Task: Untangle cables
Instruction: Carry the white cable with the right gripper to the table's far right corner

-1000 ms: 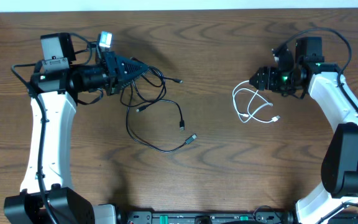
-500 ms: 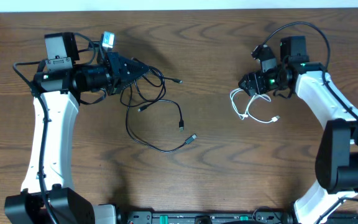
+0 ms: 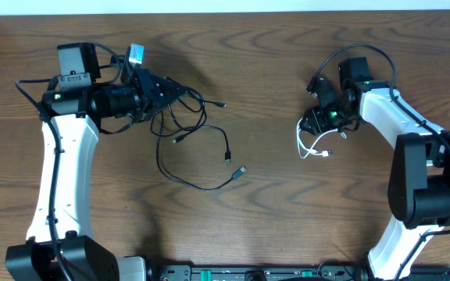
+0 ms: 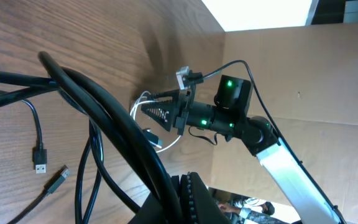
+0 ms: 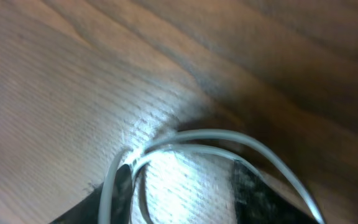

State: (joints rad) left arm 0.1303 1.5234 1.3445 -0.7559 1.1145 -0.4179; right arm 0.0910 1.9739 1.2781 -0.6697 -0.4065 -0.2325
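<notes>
Wooden bench, seen from overhead. Right gripper has swung inward from the right edge, jaws apart astride the white cable, now bunched tighter. Left gripper stays clamped on the black cables toward the far-left corner, so the two groups are already separated.

Item, table: your work surface, dark brown wood with a strong wavy grain, filling the overhead view from its left edge to its right edge.
Item, white strip: flat and bright, running along the table's far edge.
Item, cardboard-brown panel: you see it in the left wrist view, plain, standing beyond a table edge.
Item, white patch: above that panel, overexposed.
Light: soft, with faint shadows on the wood and a pale sheen in your right wrist view.
</notes>
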